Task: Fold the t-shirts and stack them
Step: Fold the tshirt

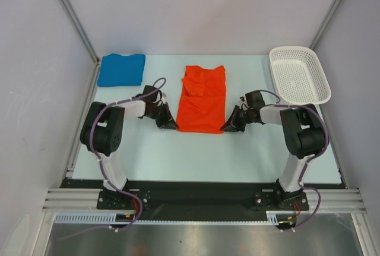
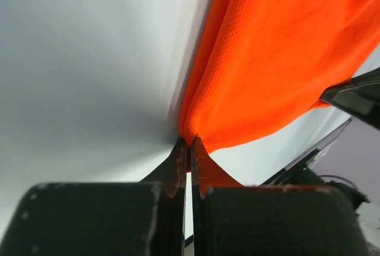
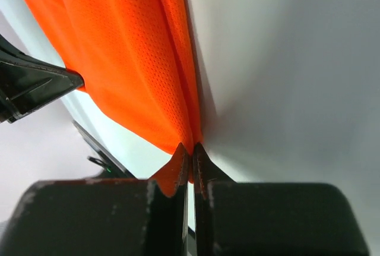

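The orange-red t-shirt [image 1: 202,100] lies folded into a long strip in the middle of the table. My left gripper [image 1: 173,126] is shut on its near left corner; in the left wrist view the cloth [image 2: 273,60] runs up from the pinched tips of the left gripper [image 2: 189,143]. My right gripper [image 1: 226,128] is shut on the near right corner; the right wrist view shows the cloth [image 3: 124,60] pinched in the right gripper [image 3: 192,149]. The blue t-shirt [image 1: 121,69] lies folded at the far left corner, away from both grippers.
A white perforated basket [image 1: 298,76] stands at the far right of the table, just behind the right arm. White walls and metal posts close in the table on three sides.
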